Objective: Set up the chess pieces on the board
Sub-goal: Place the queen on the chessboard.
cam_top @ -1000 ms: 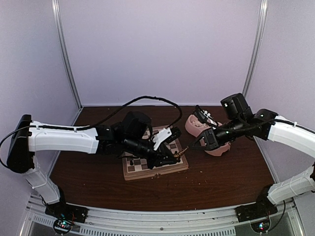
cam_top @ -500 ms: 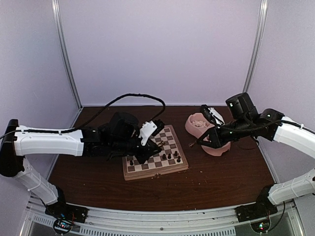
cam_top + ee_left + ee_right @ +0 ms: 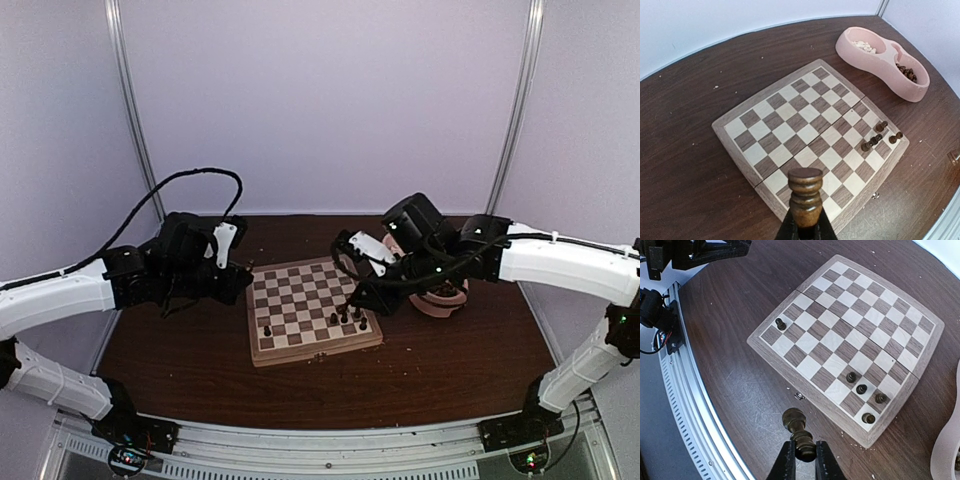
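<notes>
Standing on board (image 3: 850, 315): five chess pieces (image 3: 861, 388)

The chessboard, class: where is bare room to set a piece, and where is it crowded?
The chessboard is bare across its middle and far rows, and between the lone dark piece by its near-left corner and the four dark pieces crowding the near-right corner.

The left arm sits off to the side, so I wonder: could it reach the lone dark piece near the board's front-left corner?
Probably yes. The lone piece stands by itself on the left arm's side, and the right arm is across the board. But the left jaws hold another piece.
</notes>
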`<state>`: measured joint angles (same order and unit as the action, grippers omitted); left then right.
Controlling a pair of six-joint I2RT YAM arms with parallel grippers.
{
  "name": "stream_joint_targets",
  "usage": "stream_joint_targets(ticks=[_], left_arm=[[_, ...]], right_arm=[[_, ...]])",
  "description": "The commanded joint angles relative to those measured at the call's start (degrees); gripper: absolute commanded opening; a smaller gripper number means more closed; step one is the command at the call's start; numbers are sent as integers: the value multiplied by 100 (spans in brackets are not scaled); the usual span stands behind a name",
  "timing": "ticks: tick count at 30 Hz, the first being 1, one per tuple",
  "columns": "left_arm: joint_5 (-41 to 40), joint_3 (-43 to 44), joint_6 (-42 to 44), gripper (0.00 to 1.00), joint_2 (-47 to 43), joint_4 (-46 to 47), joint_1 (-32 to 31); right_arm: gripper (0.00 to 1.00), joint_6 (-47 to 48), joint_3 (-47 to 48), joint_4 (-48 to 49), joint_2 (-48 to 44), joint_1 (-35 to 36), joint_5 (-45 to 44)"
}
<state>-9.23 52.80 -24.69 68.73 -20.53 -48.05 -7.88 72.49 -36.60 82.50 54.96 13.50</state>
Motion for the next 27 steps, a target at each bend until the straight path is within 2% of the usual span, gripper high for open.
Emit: stream_joint_targets(ticks=[1,5,14,27], left_arm=[[-78,-25,-316,0,-162,-570,179],[-167,-37,-348,0,-260,-945,272],[-313,-409,-369,0,-791,-1006,331],[-219,-481,-212,0,-809,-939,332]], right_arm=[[0,472,579,40,614,273,-467],[0,800,1081,-158,1309,458,-727],[0,1149,2006,-524,2766,653,-1092],[4,1176,2385,-614,3450,753,-1579]])
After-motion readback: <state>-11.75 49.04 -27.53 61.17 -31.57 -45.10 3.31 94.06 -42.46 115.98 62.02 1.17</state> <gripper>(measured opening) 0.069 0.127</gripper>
